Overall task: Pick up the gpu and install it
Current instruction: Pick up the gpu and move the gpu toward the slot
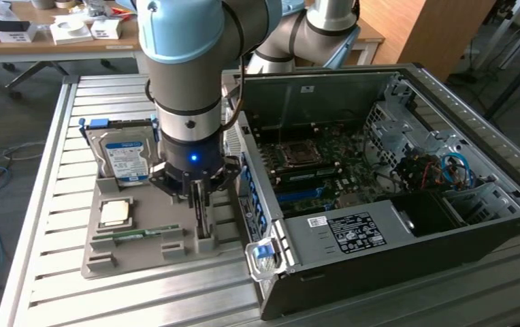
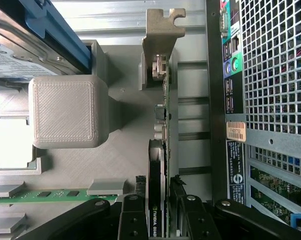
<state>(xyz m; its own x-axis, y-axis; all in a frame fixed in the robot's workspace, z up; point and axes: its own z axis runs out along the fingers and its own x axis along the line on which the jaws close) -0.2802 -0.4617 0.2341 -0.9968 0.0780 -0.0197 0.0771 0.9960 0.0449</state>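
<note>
The gpu stands on its edge in a slot of the grey holder tray, just beside the computer case. My gripper points straight down over it. In the wrist view the gpu shows edge-on, with its metal bracket at the far end. My gripper straddles the card, one black finger on each side and against its faces. The jaws have closed on it, and the card still sits in its slot.
The open computer case lies at the exterior view's right, motherboard exposed. On the tray are a silver hard drive, a processor and a green memory stick. A grey tray post rises near the card.
</note>
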